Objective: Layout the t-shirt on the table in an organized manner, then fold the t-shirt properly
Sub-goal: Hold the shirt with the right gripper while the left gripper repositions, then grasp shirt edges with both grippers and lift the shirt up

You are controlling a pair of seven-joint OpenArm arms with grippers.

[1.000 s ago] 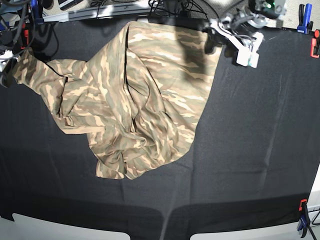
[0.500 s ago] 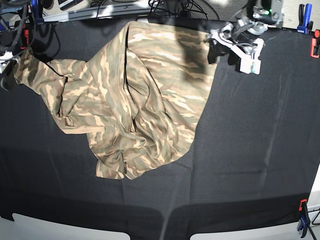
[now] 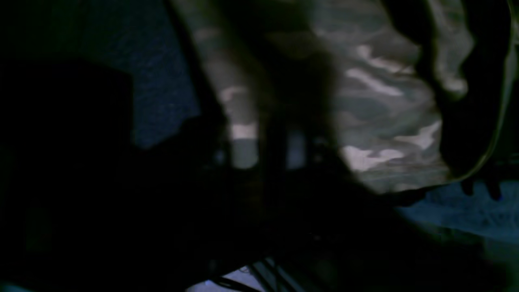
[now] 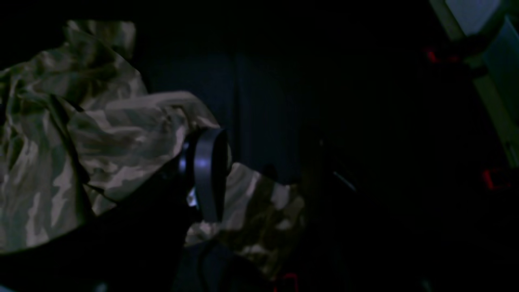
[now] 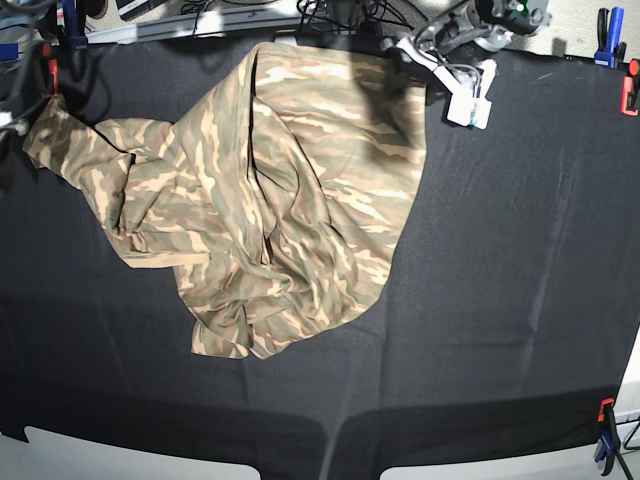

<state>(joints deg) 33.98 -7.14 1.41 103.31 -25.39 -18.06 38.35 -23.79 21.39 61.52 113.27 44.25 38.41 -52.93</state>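
**Camouflage shirt lies rumpled on the black table, both arms at its far corners**

The t-shirt (image 5: 270, 190) lies spread but unfolded across the upper left part of the table (image 5: 500, 280), which is draped in black cloth. Its cloth is bunched into long diagonal creases running from the far edge down toward a crumpled lower corner. One narrow part stretches out to the left edge of the base view, and the broader part reaches the far edge near the middle.

The left gripper (image 5: 425, 78) sits at the shirt's far right corner, just at the table's far edge, with a white piece of the arm beside it over bare black cloth. In the left wrist view the picture is dark and blurred; camouflage cloth fills the space just ahead of the dark fingers, but whether the jaws are together, apart, or clamped on the cloth cannot be told.

The right gripper (image 4: 211, 178) is at the shirt's outstretched left end; in the base view it is all but out of sight at the left border. In the right wrist view a dark finger (image 4: 204, 170) with a grey band hangs well above the cloth, and folds of the shirt lie on both sides of it. The opposite finger is hidden in shadow, but the cloth is not pinched.

A red clamp (image 5: 631, 90) and a blue clamp (image 5: 603, 40) stand at the far right edge of the table.
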